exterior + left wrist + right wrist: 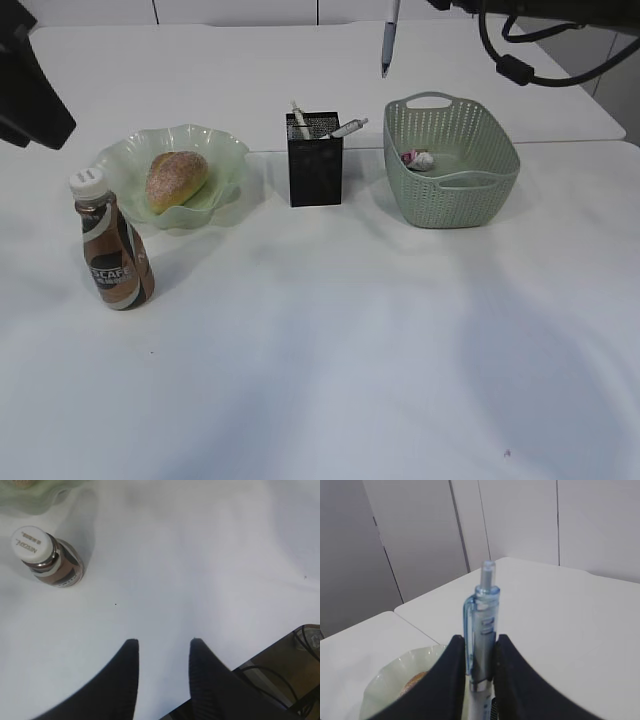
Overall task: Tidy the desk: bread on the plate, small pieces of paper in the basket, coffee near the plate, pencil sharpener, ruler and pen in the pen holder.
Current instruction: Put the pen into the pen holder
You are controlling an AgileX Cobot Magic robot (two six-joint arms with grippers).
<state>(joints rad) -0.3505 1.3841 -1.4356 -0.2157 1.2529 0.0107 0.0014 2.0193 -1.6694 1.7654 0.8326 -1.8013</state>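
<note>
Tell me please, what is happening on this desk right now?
The right gripper holds a blue pen high above the desk, tip down. The left gripper is open and empty. The bread lies on the plate, the coffee beside it.

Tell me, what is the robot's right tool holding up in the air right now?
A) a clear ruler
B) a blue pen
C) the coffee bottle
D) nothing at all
B: the right wrist view shows the right tool clamped on a translucent blue pen, and the exterior view shows that pen hanging tip-down above the desk.
</note>
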